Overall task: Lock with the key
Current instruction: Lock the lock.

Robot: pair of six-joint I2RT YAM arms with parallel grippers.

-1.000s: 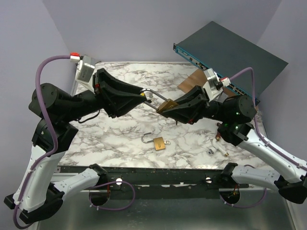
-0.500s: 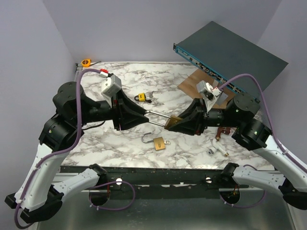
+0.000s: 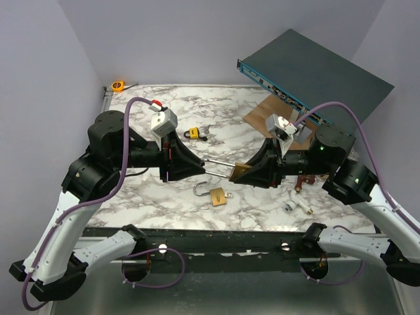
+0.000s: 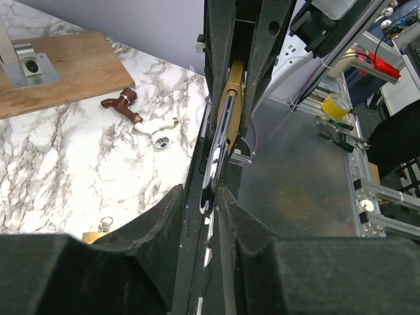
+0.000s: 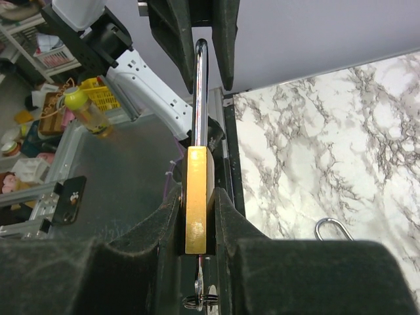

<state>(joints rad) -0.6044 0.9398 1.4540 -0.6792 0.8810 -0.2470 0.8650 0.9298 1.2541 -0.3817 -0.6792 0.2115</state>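
Note:
A brass long-shackle padlock hangs in the air between my two grippers, above the marble table. My right gripper is shut on its brass body. My left gripper is closing on the tip of its steel shackle, which shows in the left wrist view. In the right wrist view the shackle runs straight up into the left gripper's fingers. A key with a ring sticks out of the body's bottom end.
A second brass padlock lies on the table with its shackle open, below the held one. A small yellow padlock, a wooden board, a dark rack unit, a brown piece and a white piece lie around.
The right gripper has carried the padlock lower and toward the near side of the table. The left arm moved toward the near side too, uncovering the small yellow padlock.

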